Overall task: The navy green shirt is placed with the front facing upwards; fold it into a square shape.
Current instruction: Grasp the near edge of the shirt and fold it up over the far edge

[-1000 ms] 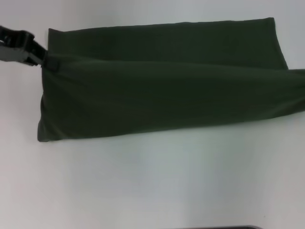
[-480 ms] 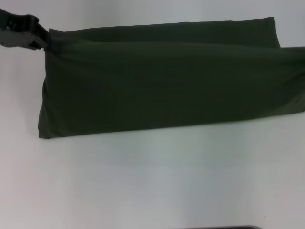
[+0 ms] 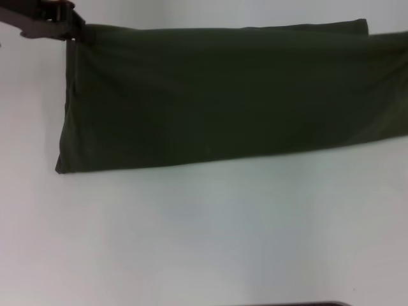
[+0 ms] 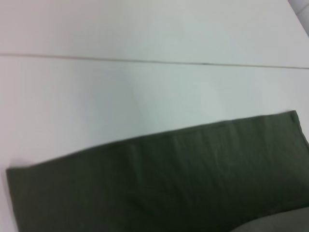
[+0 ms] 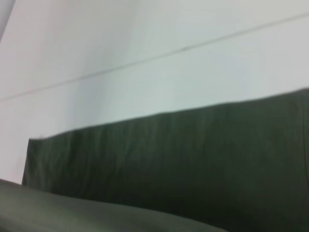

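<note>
The navy green shirt (image 3: pixel 223 95) lies as a long dark olive band across the far half of the white table, with no lettering showing. At its far left corner my left gripper (image 3: pixel 71 33) is shut on the cloth, holding the top layer up at the far edge. That layer stretches to the right and runs out of the head view, where my right gripper is out of sight. A thin strip of the lower layer (image 3: pixel 344 25) shows at the far right. Both wrist views show flat shirt cloth (image 4: pixel 169 183) (image 5: pixel 183 159) on the table.
White table top (image 3: pixel 204 236) spreads in front of the shirt. A thin seam line (image 4: pixel 145 60) (image 5: pixel 183 48) crosses the table beyond the cloth. A dark edge (image 3: pixel 293 304) shows at the bottom of the head view.
My left gripper has moved away from me with the shirt corner. The top layer has swept over the far strip, and the near edge has drawn back.
</note>
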You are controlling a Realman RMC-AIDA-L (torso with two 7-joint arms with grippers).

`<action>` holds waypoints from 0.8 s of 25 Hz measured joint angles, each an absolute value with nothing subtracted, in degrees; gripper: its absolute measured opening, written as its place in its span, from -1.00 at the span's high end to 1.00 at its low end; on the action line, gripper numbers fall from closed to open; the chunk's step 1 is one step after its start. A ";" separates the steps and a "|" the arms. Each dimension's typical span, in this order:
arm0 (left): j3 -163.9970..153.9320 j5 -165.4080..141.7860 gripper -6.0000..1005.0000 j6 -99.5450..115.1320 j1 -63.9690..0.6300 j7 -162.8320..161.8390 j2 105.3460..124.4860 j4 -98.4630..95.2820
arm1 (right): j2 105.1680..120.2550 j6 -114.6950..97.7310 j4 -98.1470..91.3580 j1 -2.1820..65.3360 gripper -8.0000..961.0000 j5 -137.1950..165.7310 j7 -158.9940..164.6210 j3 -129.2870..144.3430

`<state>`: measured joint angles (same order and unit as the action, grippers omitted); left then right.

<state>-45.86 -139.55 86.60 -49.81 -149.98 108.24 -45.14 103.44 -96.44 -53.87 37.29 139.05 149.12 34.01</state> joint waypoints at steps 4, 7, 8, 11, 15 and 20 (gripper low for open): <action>-47.43 -139.92 0.74 83.01 -50.40 -150.02 109.24 -45.08 | 104.13 -94.46 -53.85 38.41 0.89 139.06 149.42 34.21; -47.79 -140.85 0.74 81.27 -50.80 -150.02 109.94 -45.05 | 104.92 -93.12 -54.15 39.16 0.89 139.06 149.42 34.31; -47.80 -141.03 0.74 80.79 -50.87 -150.00 110.13 -45.03 | 105.19 -92.49 -54.19 39.34 0.89 139.05 149.42 34.37; -47.83 -141.14 0.74 79.45 -50.89 -149.87 110.44 -45.00 | 105.97 -89.93 -54.02 39.63 0.89 139.06 149.42 34.65; -47.86 -141.16 0.74 78.53 -50.85 -149.65 110.53 -45.00 | 106.63 -86.84 -53.72 39.76 0.89 139.05 149.41 35.09; -47.89 -141.15 0.73 75.62 -50.70 -149.52 111.03 -44.98 | 106.80 -82.87 -53.08 39.76 0.89 139.04 149.46 35.68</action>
<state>-47.89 -141.15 75.62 -50.70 -149.52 111.03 -44.98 106.80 -82.87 -53.08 39.76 139.04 149.46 35.68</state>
